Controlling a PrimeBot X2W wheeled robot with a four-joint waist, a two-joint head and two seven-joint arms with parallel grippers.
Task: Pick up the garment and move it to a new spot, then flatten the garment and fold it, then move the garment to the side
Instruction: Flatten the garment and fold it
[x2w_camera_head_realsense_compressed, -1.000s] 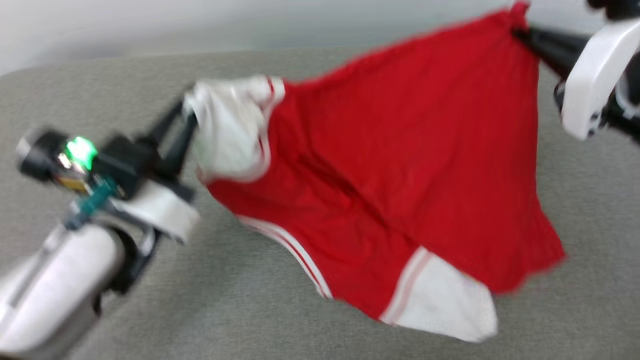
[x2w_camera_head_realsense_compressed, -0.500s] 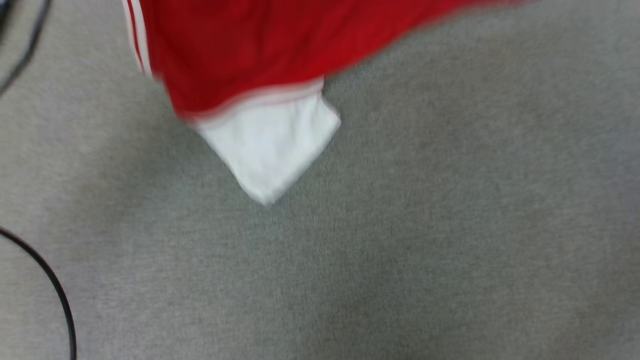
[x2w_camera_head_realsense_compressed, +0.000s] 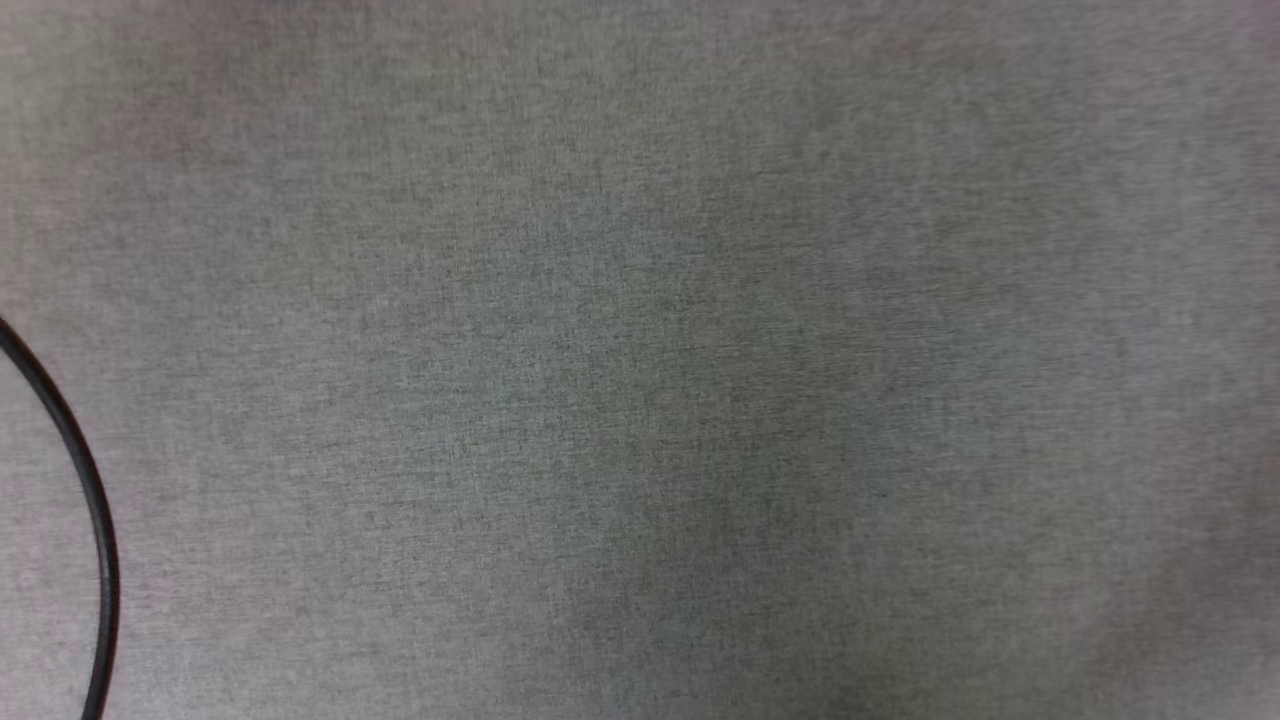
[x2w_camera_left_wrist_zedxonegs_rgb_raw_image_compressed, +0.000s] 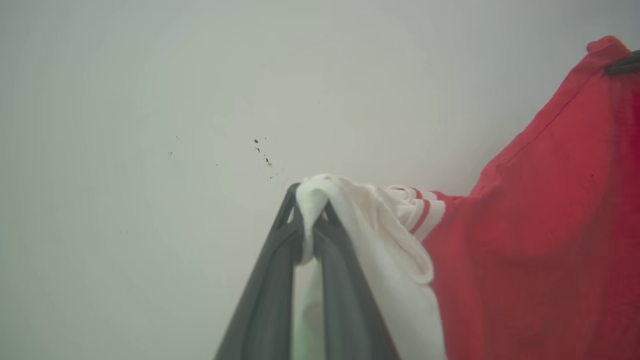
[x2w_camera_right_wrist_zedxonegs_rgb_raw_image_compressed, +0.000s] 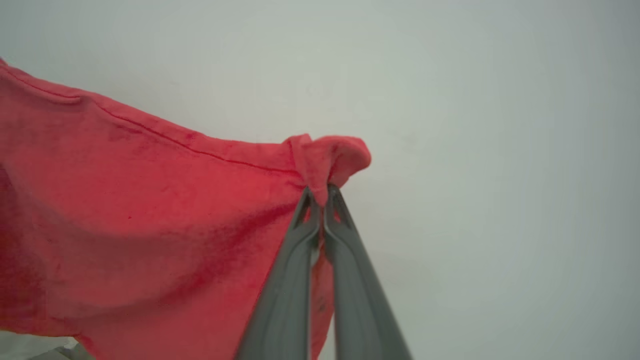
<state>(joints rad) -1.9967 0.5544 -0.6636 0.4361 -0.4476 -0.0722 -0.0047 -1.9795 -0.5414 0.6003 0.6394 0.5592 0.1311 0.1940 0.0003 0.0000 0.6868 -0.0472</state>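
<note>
The garment is a red shirt with white sleeves and red-and-white striped trim, held up in the air against a pale wall. My left gripper is shut on a bunched white sleeve. My right gripper is shut on a red hem corner, with the garment stretching away to the left of that view. In the left wrist view the right gripper's dark fingers pinch the red corner at the upper right. Letters and number are hidden.
The head view looks straight down on a grey fabric surface. A thin black cable curves along its left edge. A pale wall stands behind the raised garment.
The head camera has tilted down, so the garment and both arms have slid up and out of its picture, leaving grey surface and the cable.
</note>
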